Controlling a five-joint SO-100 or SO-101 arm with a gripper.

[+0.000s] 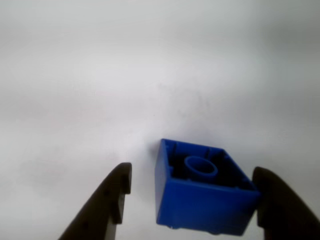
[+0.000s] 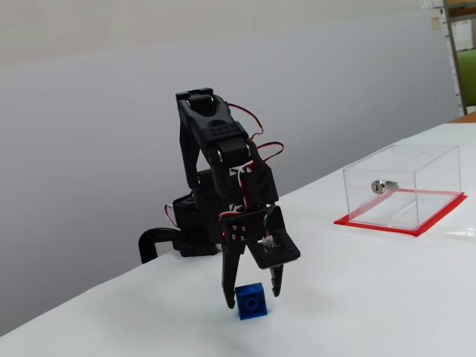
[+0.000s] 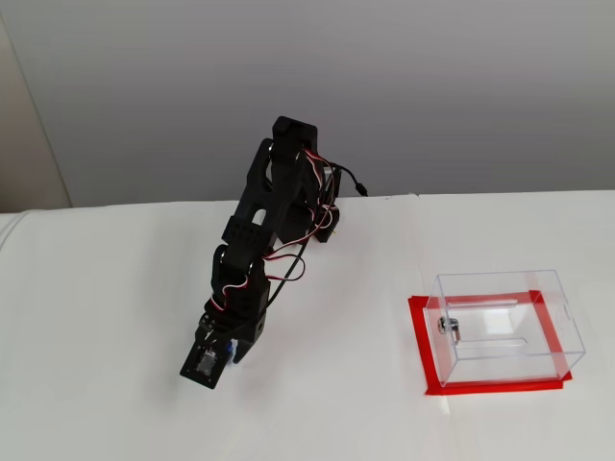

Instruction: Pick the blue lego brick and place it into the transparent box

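On table, blue lego brick [image 1: 202,192] lies on its side btwn open end effector [image 1: 192,200].

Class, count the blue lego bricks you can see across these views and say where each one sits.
1: the blue lego brick sits on the white table between the open gripper's fingers.

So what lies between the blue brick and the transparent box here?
Nothing but bare white table. In both fixed views the stretch from the blue lego brick under the end effector to the transparent box is empty.
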